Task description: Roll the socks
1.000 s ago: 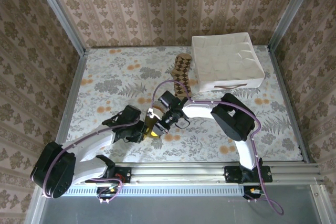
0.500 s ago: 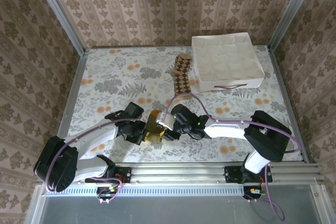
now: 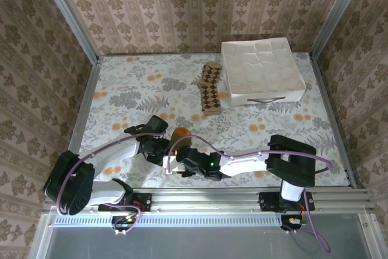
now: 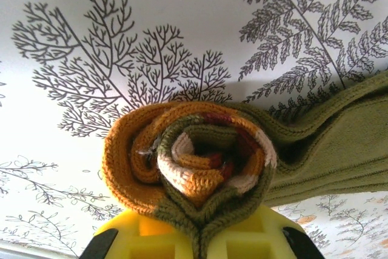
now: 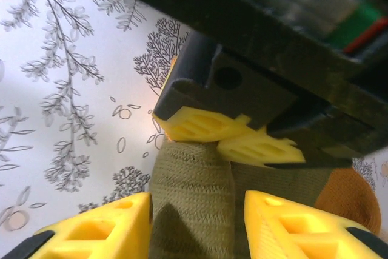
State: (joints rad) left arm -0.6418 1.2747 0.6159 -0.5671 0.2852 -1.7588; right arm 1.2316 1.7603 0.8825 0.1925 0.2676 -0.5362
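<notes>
**STEP IN HAND:** rolling the green sock (image 4: 188, 156). The roll sits centre-low in the L wrist view, a tight spiral of orange, cream, red and olive layers. Its unrolled tail runs off to the right edge. In the top view it lies lower centre, betw. the arms.

**CLAWS**
- L claw (image 4: 200, 241): clenched on the roll's base, fabric pinched betw. its pads.
- R claw (image 5: 197, 228): released, jaws apart astride the tail at the bottom of the R wrist view. Pad contact w/ fabric: cannot tell.

**TO DO IT WELL (judgement)**
1. Keep the L pinch firm; slack likely lets the spiral unwind.
2. Close R on the tail near the roll, not far out.
3. Wrap under light tension and keep edges aligned.

**REMAINING:** argyle sock (image 3: 210, 89) lies flat and unrolled, upper centre, just beside the box (image 3: 260, 98).

**SURFACE/ROOM:** table (image 3: 121, 89) has a flat fern-and-flower print cover. Patterned walls (image 3: 182, 10) on three sides, metal rail (image 3: 212, 198) along the bottom.
</notes>
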